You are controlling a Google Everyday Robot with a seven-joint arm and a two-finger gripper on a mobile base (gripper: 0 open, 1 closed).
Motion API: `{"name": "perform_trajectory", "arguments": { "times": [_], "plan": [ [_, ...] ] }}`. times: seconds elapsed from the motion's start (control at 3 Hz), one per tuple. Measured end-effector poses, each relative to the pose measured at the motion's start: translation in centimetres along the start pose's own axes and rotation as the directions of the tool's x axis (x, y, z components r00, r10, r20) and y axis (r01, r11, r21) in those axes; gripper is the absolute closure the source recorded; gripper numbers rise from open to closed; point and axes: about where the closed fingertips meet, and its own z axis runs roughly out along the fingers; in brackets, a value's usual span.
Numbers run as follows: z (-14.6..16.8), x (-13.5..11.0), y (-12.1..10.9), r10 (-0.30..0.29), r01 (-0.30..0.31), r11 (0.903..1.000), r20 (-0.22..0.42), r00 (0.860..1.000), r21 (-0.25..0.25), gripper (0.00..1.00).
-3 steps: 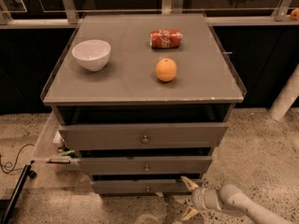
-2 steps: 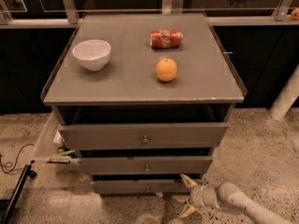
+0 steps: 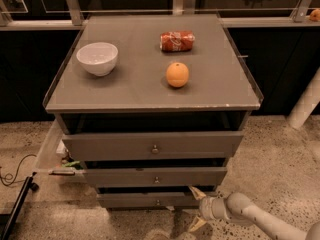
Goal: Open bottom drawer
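Note:
The bottom drawer (image 3: 135, 200) is the lowest and narrowest of three grey drawer fronts on the cabinet, with a small round knob (image 3: 158, 202) at its centre. My gripper (image 3: 196, 208) is low at the right, just in front of the drawer's right end, to the right of the knob. Its fingers are spread, one (image 3: 196, 192) up by the drawer front's top edge and one (image 3: 196, 224) down near the floor, with nothing held. The arm (image 3: 255, 217) reaches in from the lower right.
On the cabinet top are a white bowl (image 3: 97, 58), an orange (image 3: 177, 74) and a red can (image 3: 177, 41) on its side. The middle drawer (image 3: 156, 176) and top drawer (image 3: 155, 145) stand above. A side tray (image 3: 55, 156) sticks out at the left, with a black cable (image 3: 12, 176) on the floor.

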Motion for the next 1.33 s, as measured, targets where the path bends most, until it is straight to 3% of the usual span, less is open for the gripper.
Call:
{"name": "perform_trajectory", "arguments": {
  "times": [0.33,0.67,1.33],
  "plan": [
    [2.2,1.5,-0.5,0.015,-0.015,0.9998,-0.022,1.000,-0.011,0.00],
    [4.2,4.1,-2.7,0.043,-0.043,0.9990,-0.052,0.998,0.016,0.00],
    [5.5,5.1,-2.3,0.054,-0.054,0.9985,-0.062,0.997,-0.003,0.00]
  ]
}}
